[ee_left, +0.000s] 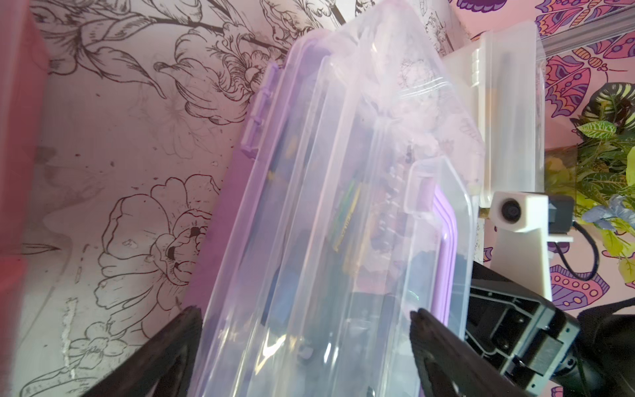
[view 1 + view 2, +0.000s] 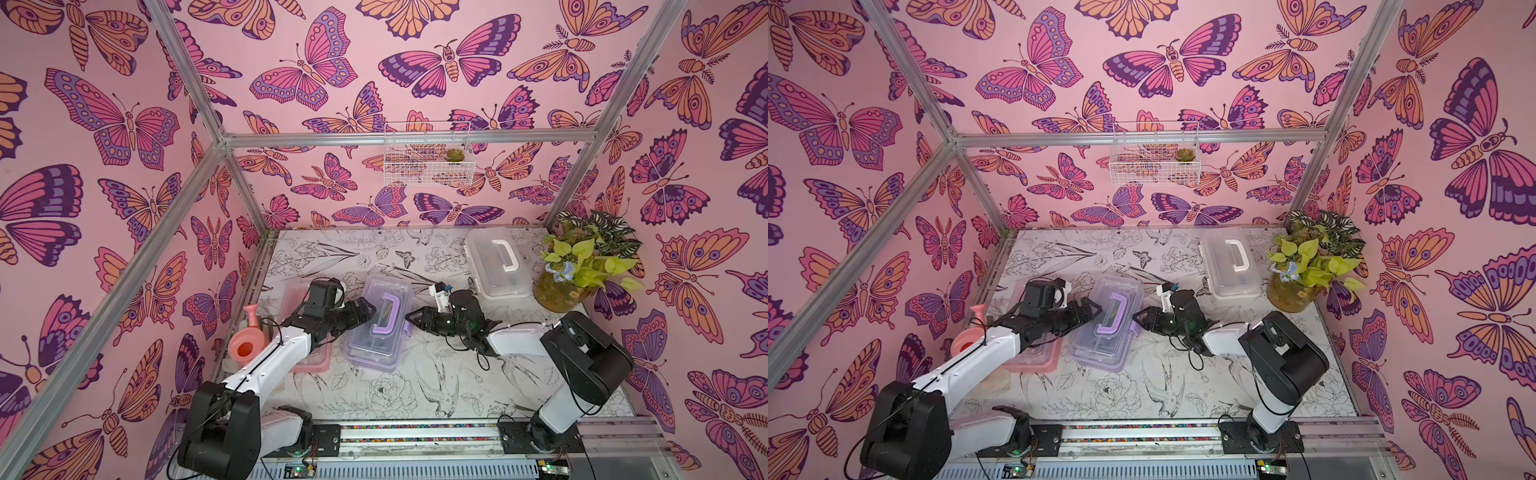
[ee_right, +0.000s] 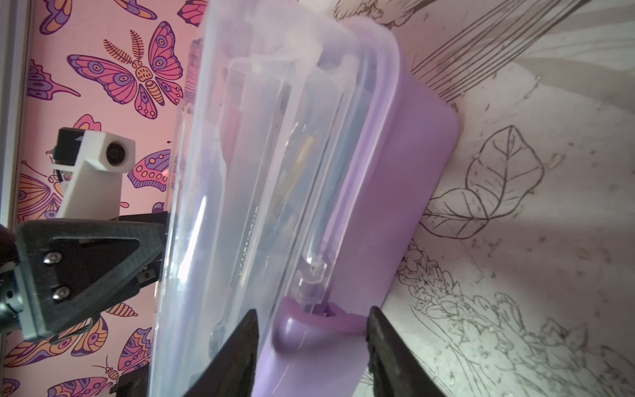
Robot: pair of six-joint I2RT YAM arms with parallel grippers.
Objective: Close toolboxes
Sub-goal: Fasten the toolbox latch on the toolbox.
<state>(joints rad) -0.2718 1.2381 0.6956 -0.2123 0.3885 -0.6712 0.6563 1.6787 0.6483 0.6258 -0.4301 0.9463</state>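
Purple box [image 2: 376, 328] at mid-worktop [image 2: 395, 386], between the two arms: smooth violet base, glossy clear lid with moulded ridges lying down over it, flat arched purple handle [image 2: 386, 316] on top. Pink box [image 2: 309, 361] just beside it, mostly hidden under the left arm. White box [image 2: 496, 266] well apart at the back, lid on, near the leafy plant [image 2: 590, 257]. Worktop matte white, printed with line-drawn flowers and birds, lightly scuffed.

Left hand [image 2: 368, 309] at the purple box's pink-box side, jaws spread wide astride the lid's edge, not clamped. Right hand [image 2: 411, 318] at the opposite side, jaws half parted.

Clearest in the right wrist view: rounded purple latch [image 3: 319, 326] flaring out from the base wall, bracketed by the black fingers; firm grip not discernible. Only in the left wrist view: a purple tab on the far rim, and a yellow-green item dimly visible through the lid.
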